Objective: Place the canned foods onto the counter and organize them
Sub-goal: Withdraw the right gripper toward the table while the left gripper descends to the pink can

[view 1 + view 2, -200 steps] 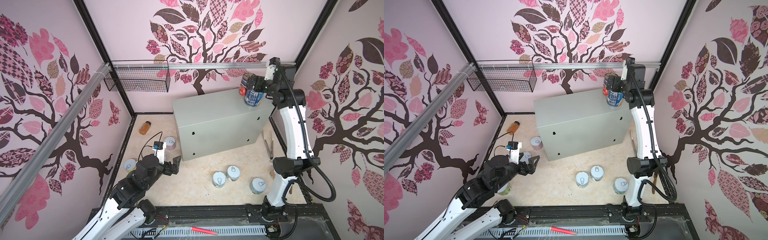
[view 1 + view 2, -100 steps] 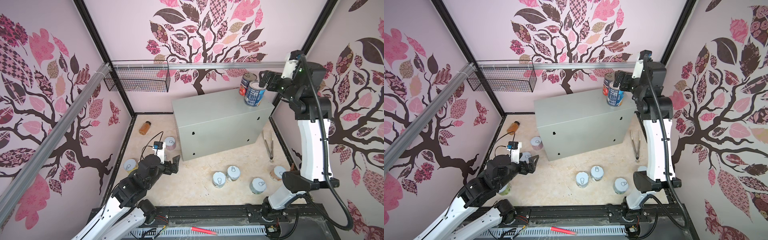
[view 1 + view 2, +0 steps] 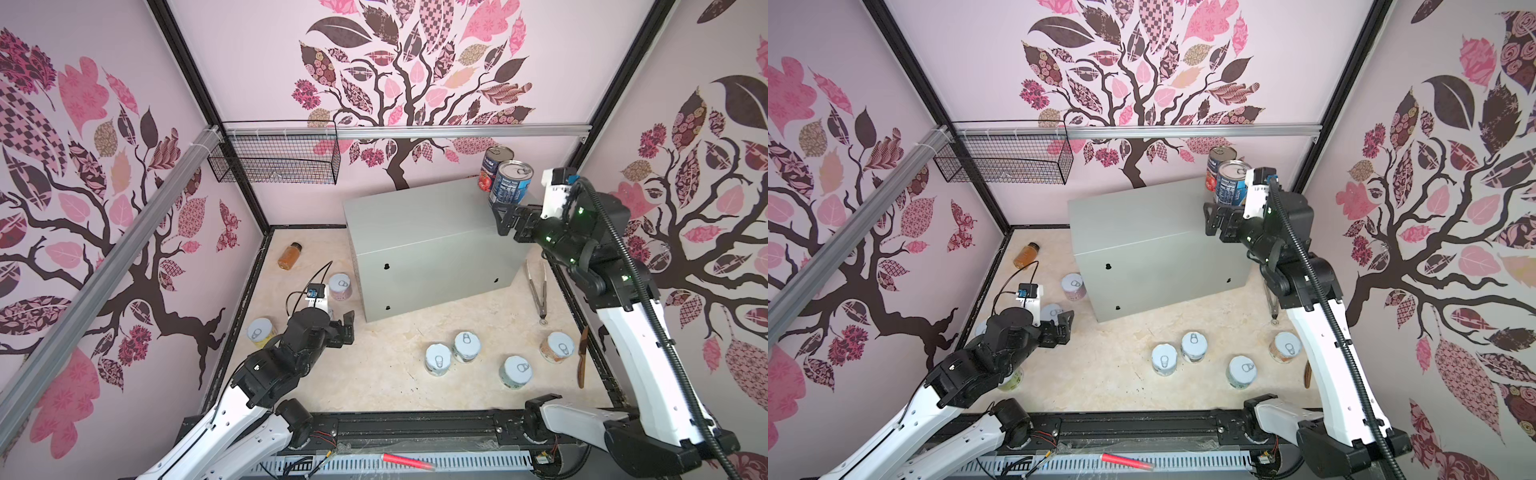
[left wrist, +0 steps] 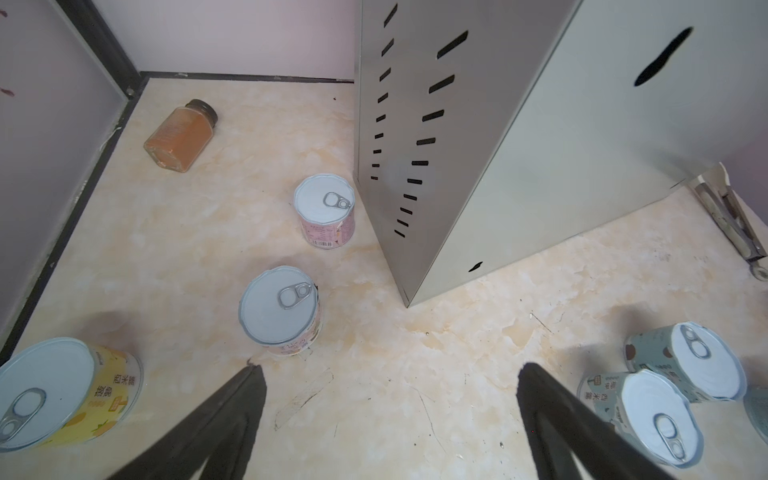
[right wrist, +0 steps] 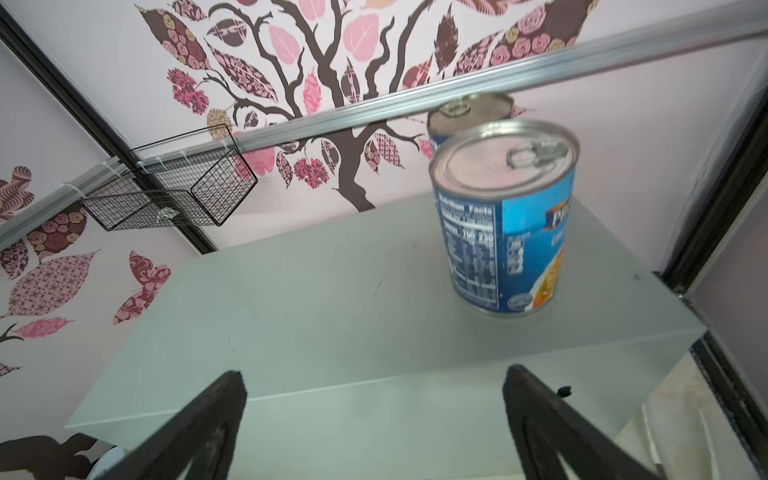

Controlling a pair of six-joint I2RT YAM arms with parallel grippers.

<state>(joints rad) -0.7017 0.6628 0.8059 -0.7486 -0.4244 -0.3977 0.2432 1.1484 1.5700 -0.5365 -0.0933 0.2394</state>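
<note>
Blue-label can (image 3: 510,183): upright on the counter (image 3: 419,224), at the far right corner of its flat top, pull tab up. Red-tomato can (image 3: 490,170): upright on the same top, directly behind the blue one. Touching or a hair apart, cannot tell.

Right pincer (image 3: 505,216): spread, holding nothing, at the counter's front right edge. In the right wrist view the blue-label can (image 5: 505,232) stands beyond the fingertips (image 5: 232,386), not between them.

Short white-lidded cans, all upright on the marbled floor (image 3: 374,374), none on the counter:
- pink can (image 3: 341,286), just beside the counter's left front corner
- second pink can (image 4: 280,309), near the first, close ahead of the left pincer
- yellow can (image 3: 261,332), by the left wall, next to the left arm
- group of four cans (image 3: 467,345) in front of the counter, toward the right; the two leftmost are touching or nearly so, the other two apart

Left pincer (image 4: 386,374): spread, empty, well above the floor between the second pink can and the group.

Others on the floor: amber bottle (image 3: 289,255) on its side near the back left corner; metal tongs (image 3: 536,286) along the counter's right side
</note>
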